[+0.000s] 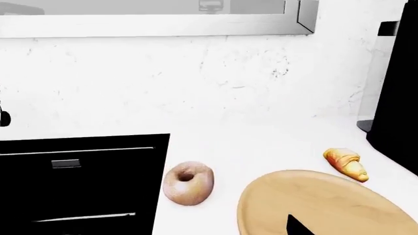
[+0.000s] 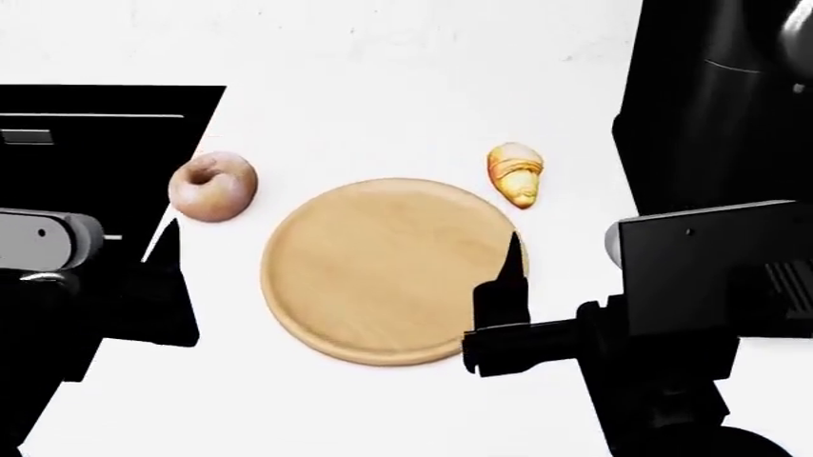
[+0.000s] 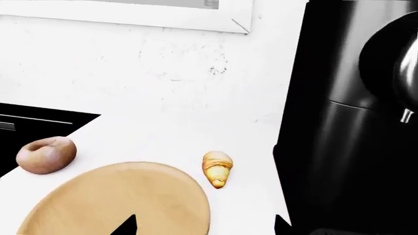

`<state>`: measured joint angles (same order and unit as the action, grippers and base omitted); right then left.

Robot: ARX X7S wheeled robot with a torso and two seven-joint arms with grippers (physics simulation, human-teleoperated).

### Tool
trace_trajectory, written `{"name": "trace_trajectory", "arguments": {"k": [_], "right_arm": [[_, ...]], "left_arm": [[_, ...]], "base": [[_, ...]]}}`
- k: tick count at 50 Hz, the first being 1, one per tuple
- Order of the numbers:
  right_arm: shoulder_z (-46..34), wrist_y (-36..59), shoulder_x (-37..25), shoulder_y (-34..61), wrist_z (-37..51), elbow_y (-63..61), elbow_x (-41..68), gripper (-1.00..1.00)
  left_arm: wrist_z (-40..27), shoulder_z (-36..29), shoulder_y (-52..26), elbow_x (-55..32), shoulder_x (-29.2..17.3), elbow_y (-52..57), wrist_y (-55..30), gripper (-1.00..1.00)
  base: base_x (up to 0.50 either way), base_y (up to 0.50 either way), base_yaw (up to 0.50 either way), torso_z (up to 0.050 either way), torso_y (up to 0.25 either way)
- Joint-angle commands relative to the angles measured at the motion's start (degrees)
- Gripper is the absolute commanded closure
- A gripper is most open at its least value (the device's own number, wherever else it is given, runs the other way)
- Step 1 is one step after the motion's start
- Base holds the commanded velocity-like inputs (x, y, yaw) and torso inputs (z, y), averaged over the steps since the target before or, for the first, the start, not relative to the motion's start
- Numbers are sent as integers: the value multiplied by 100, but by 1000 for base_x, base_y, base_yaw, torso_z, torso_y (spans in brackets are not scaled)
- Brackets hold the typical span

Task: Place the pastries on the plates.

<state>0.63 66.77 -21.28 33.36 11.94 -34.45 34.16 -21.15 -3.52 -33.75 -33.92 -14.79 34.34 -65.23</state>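
So far nothing is placed: my wooden plate [image 2: 381, 269] lies bare on the white counter [image 2: 381, 86], and I see no white plate in any view. Off its rim sits the dimpled round pastry [image 2: 212, 186], near the black cooktop [image 2: 89, 133]; the smaller croissant [image 2: 516, 173] lies just beside the opposite edge, by the dark coffee machine [image 2: 718, 95]. My right gripper [image 2: 502, 305] hangs empty over the plate's edge with its fingers spread; my left gripper's [image 2: 159, 286] fingers I cannot tell.
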Motion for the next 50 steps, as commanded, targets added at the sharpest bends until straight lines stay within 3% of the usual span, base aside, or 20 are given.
{"name": "trace_trajectory", "arguments": {"k": [1,39,44,48,50], "right_arm": [[-184,-124,20,-2,10,208,-96,-100],[-187,-219,86,-72,167,245,-58,-100],[-126,-136,139,-8,223,316,-10,-100],[-156,-158,162,6,217,409,-13,-100],[-172,-161,202,40,222,439,0,-100]], "left_arm": [[-11,-55,137,-33,-32,33,21,-100],[-91,-166,237,-76,-200,-113,-42,-100],[-174,-215,107,-202,-282,-27,-510,-100],[-166,-268,-201,-614,-257,-3,-1460,-100],[-49,-564,-436,-674,-418,-47,-1695,-100]], "base": [[348,0,0,0,0],[348,0,0,0,1],[323,0,0,0,0],[74,0,0,0,3],[0,0,0,0,0]]}}
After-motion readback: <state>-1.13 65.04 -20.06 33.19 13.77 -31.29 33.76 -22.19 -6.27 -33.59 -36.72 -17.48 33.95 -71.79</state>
